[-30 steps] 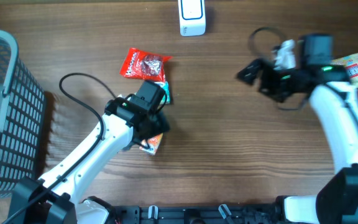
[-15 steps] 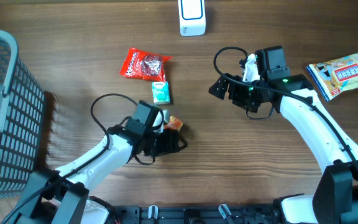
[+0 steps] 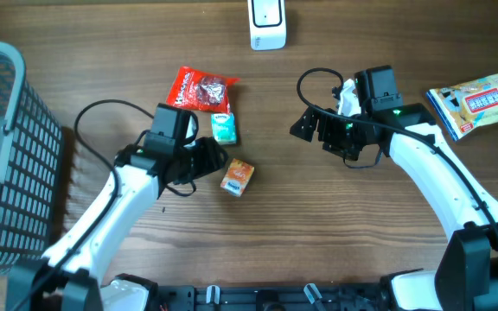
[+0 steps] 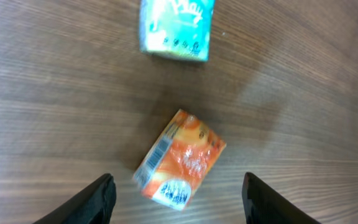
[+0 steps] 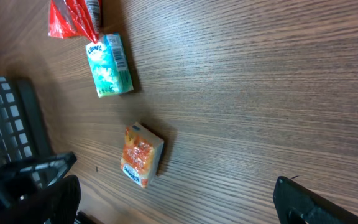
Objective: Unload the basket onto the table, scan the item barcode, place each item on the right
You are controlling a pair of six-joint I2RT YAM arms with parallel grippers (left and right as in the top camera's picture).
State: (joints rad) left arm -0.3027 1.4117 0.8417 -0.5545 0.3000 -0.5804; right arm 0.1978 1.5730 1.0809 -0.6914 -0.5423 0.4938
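Packet (image 3: pixel 237 175), orange-wrapped, lies flat on the wooden table (image 3: pixel 318 233) near its middle, just ahead of the left end effector (image 3: pixel 211 161), whose jaws stand partly open and hold nothing. In the left wrist view we see it sitting ahead of and between the two dark fingers (image 4: pixel 98 200), touching neither, with barcode (image 4: pixel 160 149) stripes showing along one side edge. We take it to be the item chosen for scanning, since the left arm points squarely at it with a finger lined up on either side. A green tissue pack (image 3: pixel 223 128) sits just beyond it, and a red bag (image 3: pixel 201 89) lies farther on, close against the tissue pack. A plastic basket (image 3: pixel 37 173) fills the table's left edge, and a yellow-and-blue snack pack (image 3: pixel 478 95) lies well apart on the right. The right end effector (image 3: pixel 305 126) hovers over bare wood, jaws spread wide and empty, facing the packet, a pose we read as waiting. A white device (image 3: pixel 268 24) at the far edge looks to us like the scanner. The packet lies well apart from it, so we judge that gripping and carrying must come first.
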